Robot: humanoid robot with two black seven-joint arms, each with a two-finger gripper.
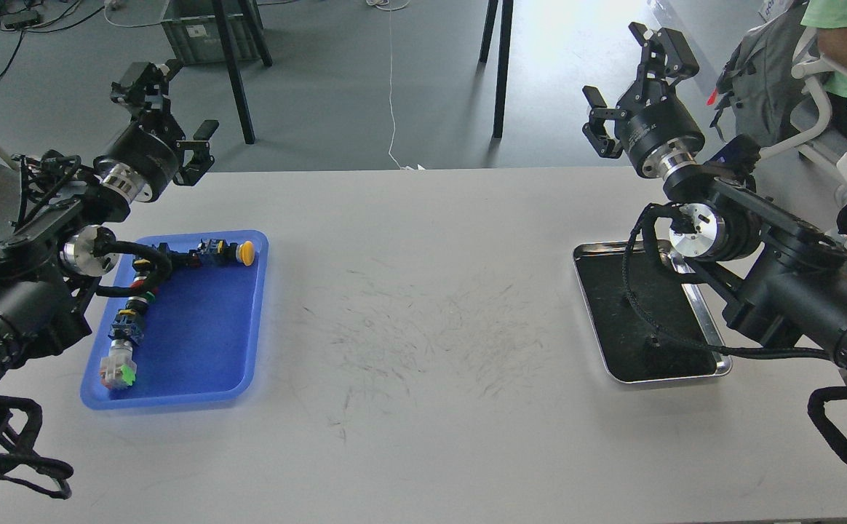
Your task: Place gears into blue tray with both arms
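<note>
The gears (651, 339) show only as faint specks on the steel tray's (707, 367) black base, below and toward me from the right gripper (631, 80), the nearer one; the blue tray (198, 327) lies far left of the steel tray. Both the right and left gripper (169, 109) hang spread, empty

Matt, scuffed grey table (423, 306); glossy blue plastic tray (205, 356); shiny steel tray (707, 327).

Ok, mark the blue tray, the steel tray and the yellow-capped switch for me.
blue tray (198, 342): head view, bare floor.
steel tray (667, 379): head view, near rim.
yellow-capped switch (247, 252): head view, yellow cap.
</note>
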